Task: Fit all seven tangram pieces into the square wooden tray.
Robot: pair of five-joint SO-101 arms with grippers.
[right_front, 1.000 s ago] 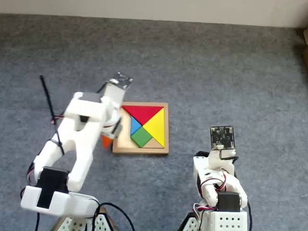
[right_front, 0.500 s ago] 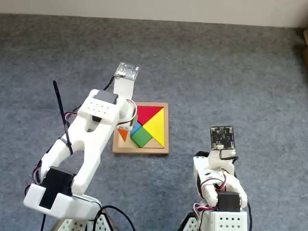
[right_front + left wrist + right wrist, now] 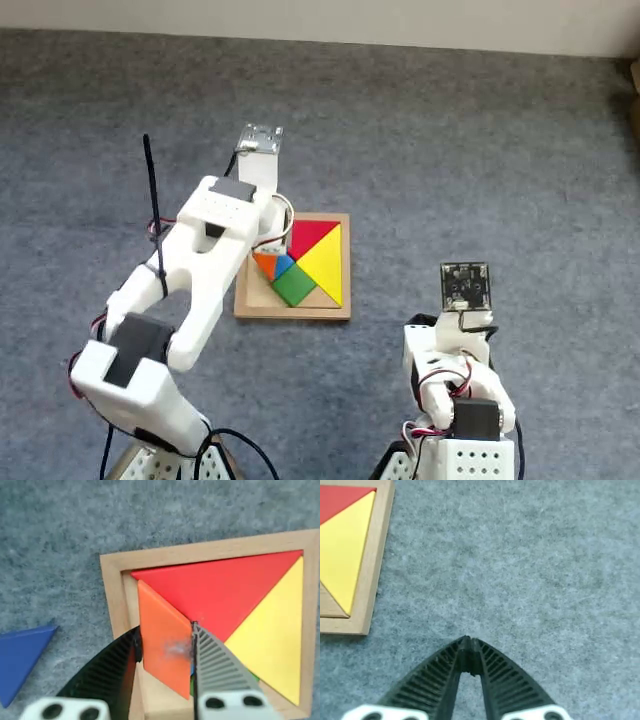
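One left claw (image 3: 165, 632) pinches orange piece (image 3: 158, 614) over tray (image 3: 111, 595).

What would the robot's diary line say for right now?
left gripper: shut on orange piece, over tray | right gripper: shut, over carpet | blue triangle: outside tray

Legible text, labels, brand marks, numbers, signs: none. Wooden tray (image 3: 290, 312) and tangram pieces (image 3: 325, 262): plain faces with no print to read. Circuit board (image 3: 463, 287) on the right arm (image 3: 455, 390): any marking is too small to make out.
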